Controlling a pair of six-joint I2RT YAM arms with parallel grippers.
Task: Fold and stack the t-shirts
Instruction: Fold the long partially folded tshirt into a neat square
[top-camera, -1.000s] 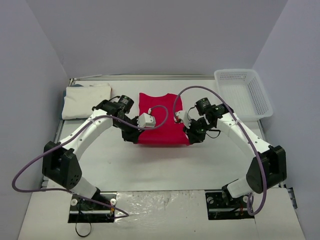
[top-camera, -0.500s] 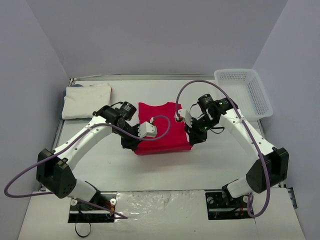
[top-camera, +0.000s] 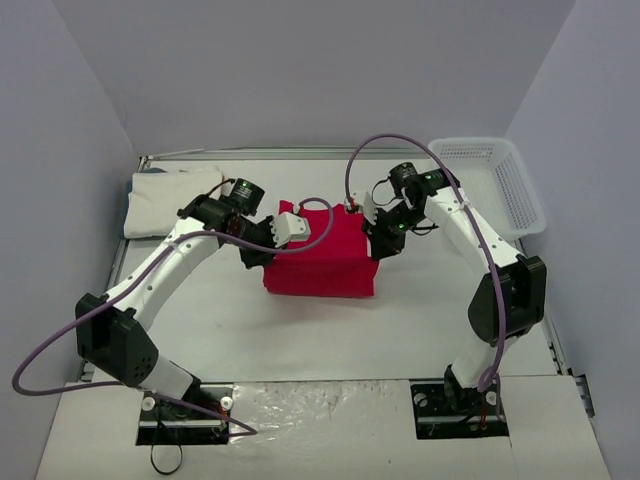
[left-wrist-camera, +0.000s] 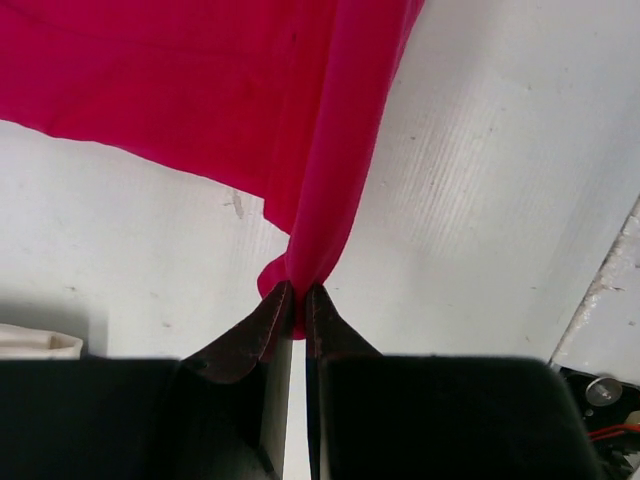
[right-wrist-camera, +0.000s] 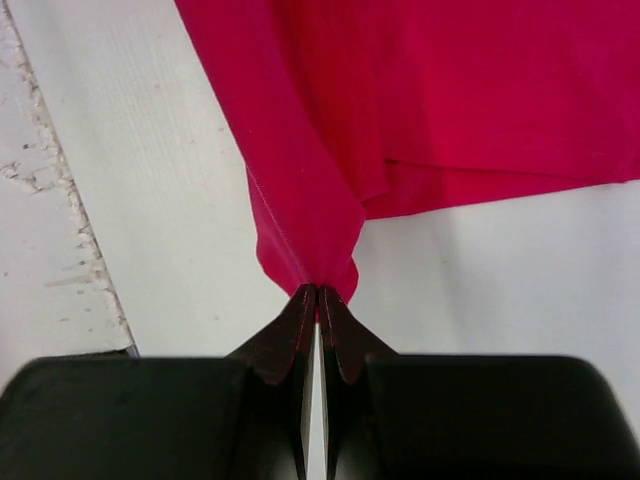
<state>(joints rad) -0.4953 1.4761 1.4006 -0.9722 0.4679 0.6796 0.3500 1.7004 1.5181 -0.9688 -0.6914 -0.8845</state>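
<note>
The white bench (top-camera: 300, 330) spreads beneath both arms and carries everything else.

The red shirt (top-camera: 325, 262) spans the gap between the two grippers. Its far edge lies flat on the bench, beyond both grippers. Its near corners are gathered up at the fingertips.

The white mesh basket (top-camera: 495, 185) sits out beyond the right gripper, on its outer side and well apart from it.

The white shirt (top-camera: 170, 200) is a folded rectangle. It lies on the outer side of the left gripper, near it but not touching.

The left gripper (top-camera: 260, 248) is clamped on the left corner of the red shirt. In its wrist view the dark fingertips (left-wrist-camera: 268, 318) press together on a bunched point of the cloth. From there the cloth runs away in a narrow fold and widens over the bench.

The right gripper (top-camera: 378, 243) is likewise clamped on the right corner of the red shirt. Its fingertips (right-wrist-camera: 345, 335) meet on a pinched tuck of fabric, which fans outward ahead of them.
</note>
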